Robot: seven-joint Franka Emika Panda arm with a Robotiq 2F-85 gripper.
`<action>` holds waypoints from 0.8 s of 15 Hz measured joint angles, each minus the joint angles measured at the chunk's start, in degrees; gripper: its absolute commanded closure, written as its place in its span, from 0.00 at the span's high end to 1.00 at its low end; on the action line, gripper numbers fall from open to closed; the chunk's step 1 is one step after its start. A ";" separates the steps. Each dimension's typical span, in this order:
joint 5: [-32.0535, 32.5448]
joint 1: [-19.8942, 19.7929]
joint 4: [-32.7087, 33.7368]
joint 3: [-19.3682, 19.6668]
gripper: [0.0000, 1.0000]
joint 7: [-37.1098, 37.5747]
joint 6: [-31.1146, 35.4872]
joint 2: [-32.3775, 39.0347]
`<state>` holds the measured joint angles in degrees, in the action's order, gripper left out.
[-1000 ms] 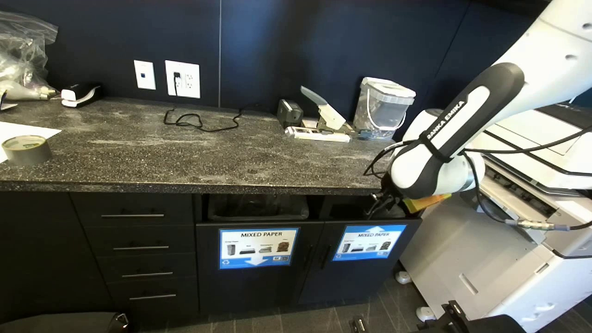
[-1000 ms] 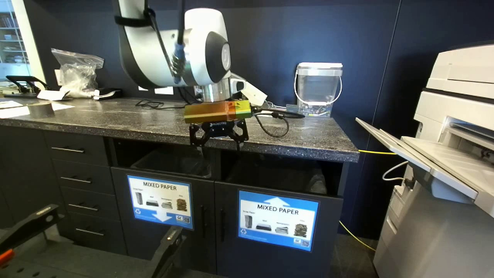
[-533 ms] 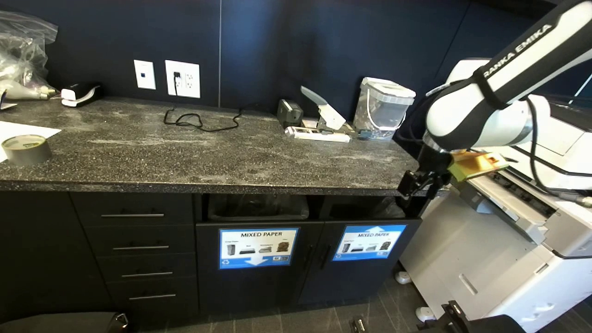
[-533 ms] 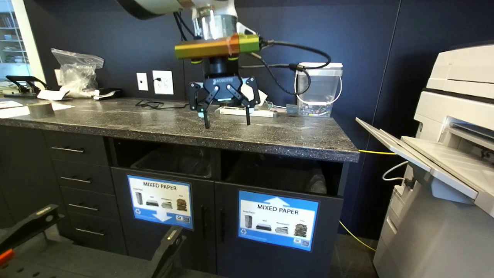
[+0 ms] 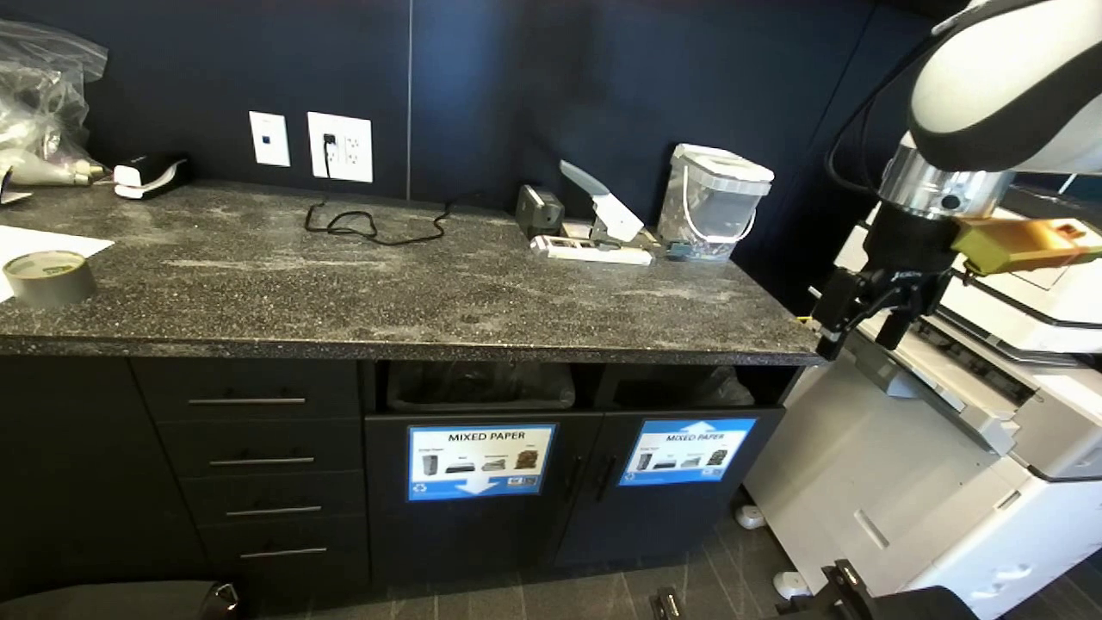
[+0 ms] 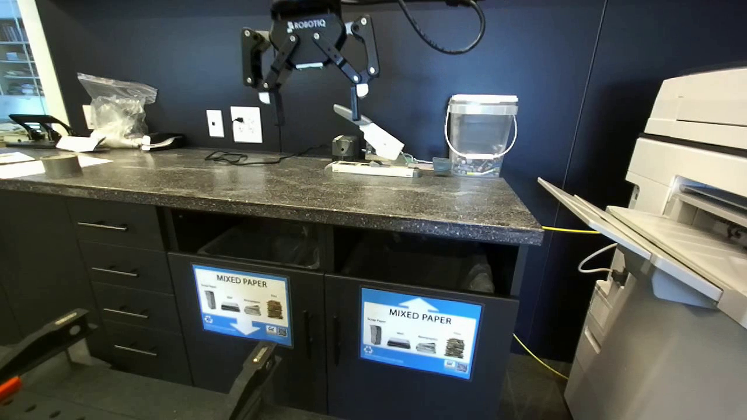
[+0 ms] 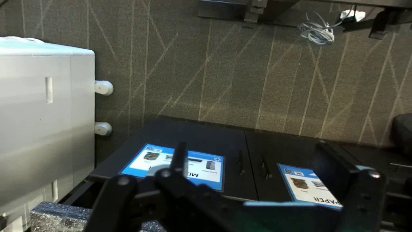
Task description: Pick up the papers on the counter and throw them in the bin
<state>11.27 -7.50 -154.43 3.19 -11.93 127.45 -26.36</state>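
Jaws stand apart, nothing visible between them, higher than the worktop (image 6: 262,181); crumpled papers are not identifiable, location undetermined; risk: reaching for the bin (image 5: 482,405) beneath the worktop may clip the worktop's front edge, since entry seems only through a front gap.

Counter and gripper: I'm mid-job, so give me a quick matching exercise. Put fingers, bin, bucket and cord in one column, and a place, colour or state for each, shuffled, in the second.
Column one
1. Fingers
2. Bin
3. Bucket
4. Cord

Column two
A. Clear, with its lid on
B. Black, lying loose on the counter
C. Apart, nothing between them
D. Under the counter, behind an opening

Right pairs: 1-C, 2-D, 3-A, 4-B
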 measured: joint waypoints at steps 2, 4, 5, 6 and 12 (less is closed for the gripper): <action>-1.07 0.91 -2.18 -0.26 1.00 3.22 -2.70 -6.08; -1.34 1.45 -3.49 -1.29 1.00 6.90 -4.73 -10.89; -1.34 1.57 -3.44 -1.78 1.00 8.56 -5.66 -12.66; -1.36 1.60 -3.41 -2.30 1.00 10.00 -6.29 -14.06; -1.36 1.66 -3.50 -2.90 1.00 12.35 -7.71 -15.83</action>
